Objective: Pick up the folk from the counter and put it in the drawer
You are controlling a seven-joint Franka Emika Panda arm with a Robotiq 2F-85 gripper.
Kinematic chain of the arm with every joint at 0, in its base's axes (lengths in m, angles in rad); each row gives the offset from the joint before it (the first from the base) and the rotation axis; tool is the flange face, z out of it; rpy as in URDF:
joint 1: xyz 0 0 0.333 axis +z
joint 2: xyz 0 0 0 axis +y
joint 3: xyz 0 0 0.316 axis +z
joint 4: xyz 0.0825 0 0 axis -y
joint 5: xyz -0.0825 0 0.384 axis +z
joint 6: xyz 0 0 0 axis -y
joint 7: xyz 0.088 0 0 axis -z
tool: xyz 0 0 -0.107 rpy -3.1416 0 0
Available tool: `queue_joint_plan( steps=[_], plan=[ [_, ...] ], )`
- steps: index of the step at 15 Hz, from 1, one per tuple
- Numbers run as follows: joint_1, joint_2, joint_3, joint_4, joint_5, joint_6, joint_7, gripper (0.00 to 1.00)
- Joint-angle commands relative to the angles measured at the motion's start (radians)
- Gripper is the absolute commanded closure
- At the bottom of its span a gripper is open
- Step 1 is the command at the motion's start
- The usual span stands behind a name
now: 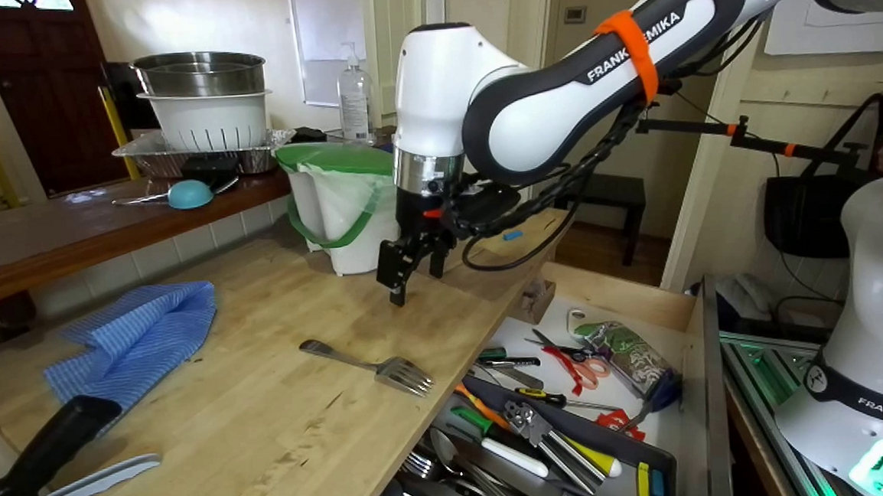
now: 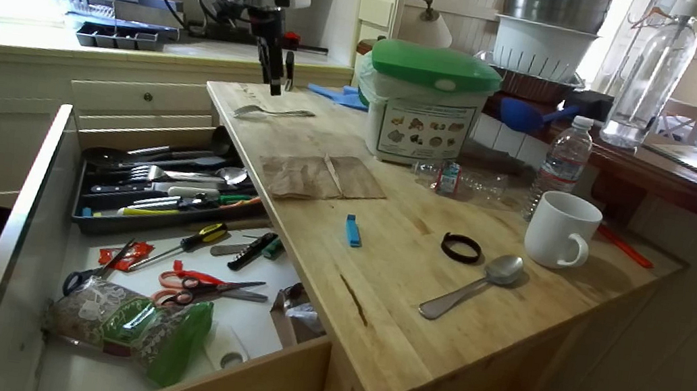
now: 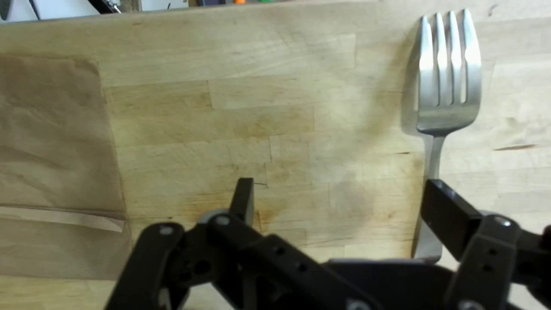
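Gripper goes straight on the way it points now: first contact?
The open gripper points down, so likely the wooden counter. In the wrist view one finger overlaps the handle of the metal fork, which could be touched first; depth is unclear.

- The gripper [image 3: 338,193] was spread, its two fingers [image 3: 243,200] well apart in the wrist view.
- In both exterior views the fingers pointed downward, the black gripper body [image 1: 413,207] directly over them.
- Higher above the fingers, the white wrist [image 1: 432,87] stood upright, with a silver ring [image 1: 418,170] on its lower end.
- From beside the wrist, the forearm [image 1: 534,127] slanted up, away from the fingers.
- Well apart from the fingers, in an exterior view, the robot's base [image 1: 875,436] showed a green light [image 1: 871,461].
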Motion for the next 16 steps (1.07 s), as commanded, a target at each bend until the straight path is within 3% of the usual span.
queue_joint_plan(
  steps=[1, 8, 11, 16],
  plan=[
    [0.020, 0.073, -0.021, 0.020, 0.009, 0.018, -0.019, 0.00],
    [0.065, 0.131, -0.021, 0.036, -0.010, 0.078, -0.051, 0.00],
    [0.080, 0.171, -0.024, 0.095, -0.008, 0.049, -0.061, 0.00],
    [0.099, 0.247, -0.042, 0.205, -0.010, 0.018, -0.054, 0.11]
  ],
)
